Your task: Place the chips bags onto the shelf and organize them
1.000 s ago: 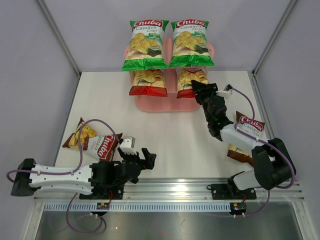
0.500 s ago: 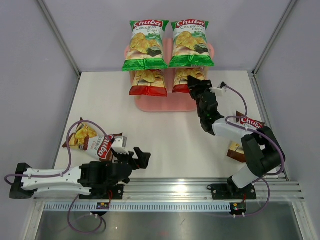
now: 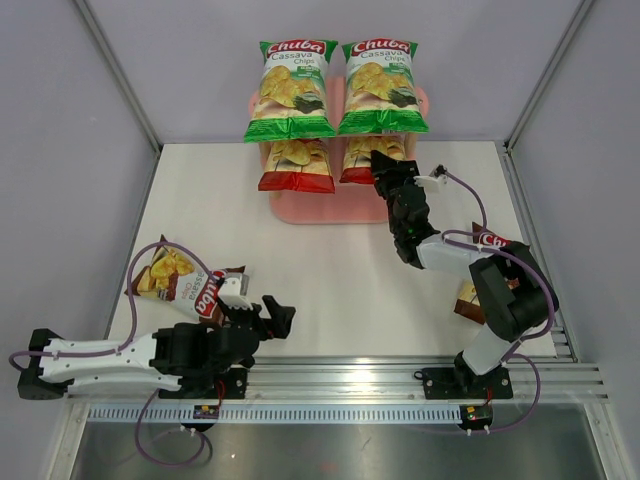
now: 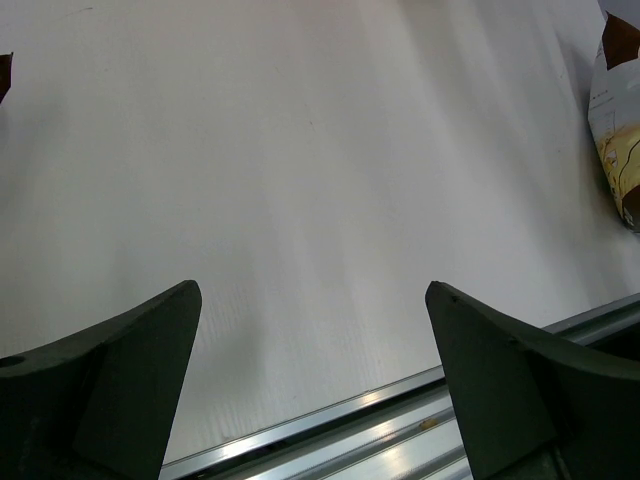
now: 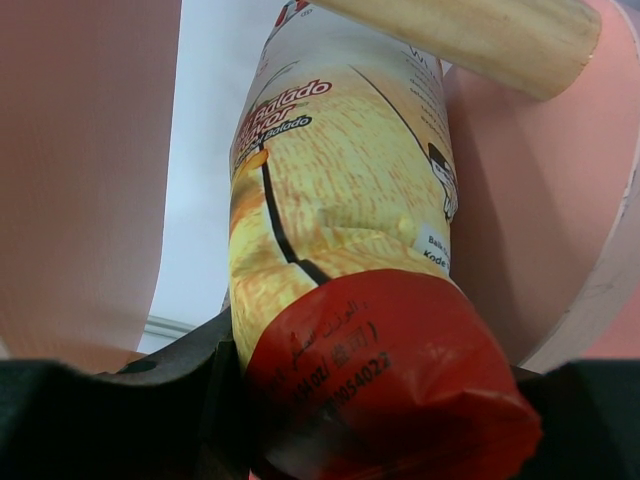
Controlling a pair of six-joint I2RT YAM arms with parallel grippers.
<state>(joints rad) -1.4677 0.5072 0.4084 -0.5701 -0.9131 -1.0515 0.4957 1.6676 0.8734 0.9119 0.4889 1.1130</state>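
Observation:
The pink shelf (image 3: 330,208) stands at the far middle. Two green bags (image 3: 292,88) (image 3: 383,85) lie side by side on its top board. One red bag (image 3: 296,165) lies on the tier below, at the left. My right gripper (image 3: 381,168) is shut on the second red bag (image 3: 362,160) and holds it on that tier, at the right. In the right wrist view this bag (image 5: 345,240) fills the space between pink boards (image 5: 80,150), under a wooden post (image 5: 470,35). One dark brown bag (image 3: 185,285) lies at the left. My left gripper (image 3: 282,316) is open and empty beside it.
The other dark brown bag (image 3: 492,243) lies at the right, mostly hidden behind the right arm. A metal rail (image 3: 340,372) runs along the table's near edge, and it also shows in the left wrist view (image 4: 400,430). Grey walls close in the table.
My right gripper has pushed the red bag farther in under the top board. My left arm has drawn back to the left along the near edge, still open.

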